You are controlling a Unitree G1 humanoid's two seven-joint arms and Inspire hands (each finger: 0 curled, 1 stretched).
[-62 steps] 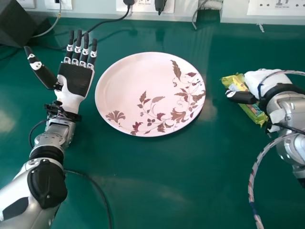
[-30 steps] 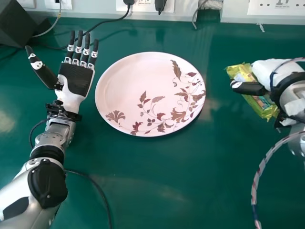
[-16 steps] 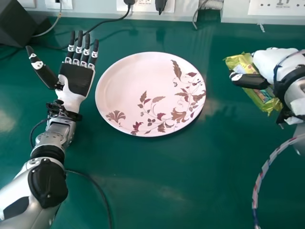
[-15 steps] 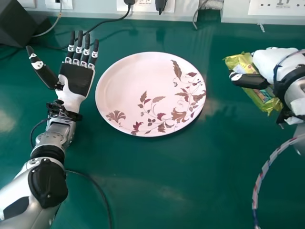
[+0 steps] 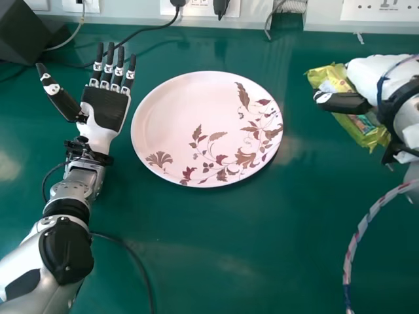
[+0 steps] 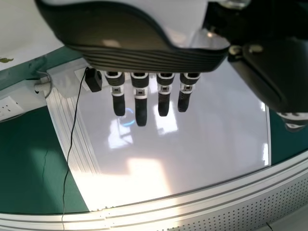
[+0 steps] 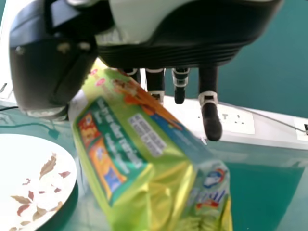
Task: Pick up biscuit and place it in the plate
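The biscuit packet (image 5: 361,132), yellow-green and tilted, is at the right in the head view. My right hand (image 5: 368,73) is shut on it, with the dark thumb across its near face. In the right wrist view the packet (image 7: 122,149) is wedged between the thumb and fingers of my right hand (image 7: 183,41), its lower end hanging free. The white plate (image 5: 177,108) with brown and red leaves lies left of the packet, apart from it. My left hand (image 5: 105,111) is held open above the table, left of the plate; in the left wrist view the fingers of this hand (image 6: 140,107) are straight.
A dark box (image 5: 25,31) stands at the far left corner of the green table (image 5: 216,242). Black cables lie near it and beside my left arm. Sockets (image 5: 383,10) and plugs line the far edge. A striped cable (image 5: 357,242) hangs by my right arm.
My right hand and the packet have moved together, mainly upward. The striped cable has shifted with the arm. My left hand and the plate have kept still.
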